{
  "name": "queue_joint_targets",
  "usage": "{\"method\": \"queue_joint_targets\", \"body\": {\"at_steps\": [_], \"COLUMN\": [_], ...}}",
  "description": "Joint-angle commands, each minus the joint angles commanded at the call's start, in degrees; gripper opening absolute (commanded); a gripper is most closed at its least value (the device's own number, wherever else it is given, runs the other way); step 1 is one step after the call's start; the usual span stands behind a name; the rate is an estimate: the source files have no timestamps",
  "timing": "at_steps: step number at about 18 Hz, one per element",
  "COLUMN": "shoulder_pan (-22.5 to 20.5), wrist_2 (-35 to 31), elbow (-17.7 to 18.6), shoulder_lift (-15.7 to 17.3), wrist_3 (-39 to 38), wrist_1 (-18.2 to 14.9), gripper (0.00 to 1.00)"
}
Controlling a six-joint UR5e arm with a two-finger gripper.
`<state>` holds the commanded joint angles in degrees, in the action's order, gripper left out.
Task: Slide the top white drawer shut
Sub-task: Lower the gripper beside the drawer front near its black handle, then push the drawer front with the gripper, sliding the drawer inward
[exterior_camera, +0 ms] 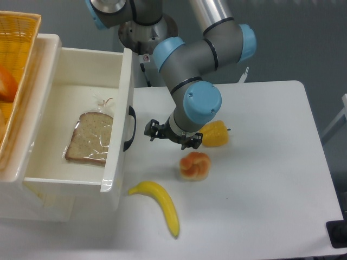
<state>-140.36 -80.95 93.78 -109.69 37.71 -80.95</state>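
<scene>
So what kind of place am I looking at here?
Probably a robotics lab test bench: a grey-and-blue robot arm over a plain white table, a pulled-out glossy cream-white plastic drawer, and a yellow banana as a prop.

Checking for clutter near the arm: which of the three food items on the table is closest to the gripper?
The yellow pepper, just right of the gripper; the bun and banana lie nearer the camera.

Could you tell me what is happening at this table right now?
The robot arm's end effector hangs just right of the top white drawer, close to its black handle but apart from it. The drawer stands pulled out, with a bagged slice of bread lying inside. On the table lie a banana, a bread roll and a yellow pepper. None of them is being held.
</scene>
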Motion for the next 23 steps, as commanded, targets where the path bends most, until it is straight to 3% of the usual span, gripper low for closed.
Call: {"method": "queue_joint_targets", "body": {"at_steps": [23], "shoulder_pan": [1.41], "wrist_2": [1.93], "elbow": [0.0], "shoulder_lift": [0.44], "wrist_3": [0.0], "wrist_1": [-0.17], "gripper": [1.0]}}
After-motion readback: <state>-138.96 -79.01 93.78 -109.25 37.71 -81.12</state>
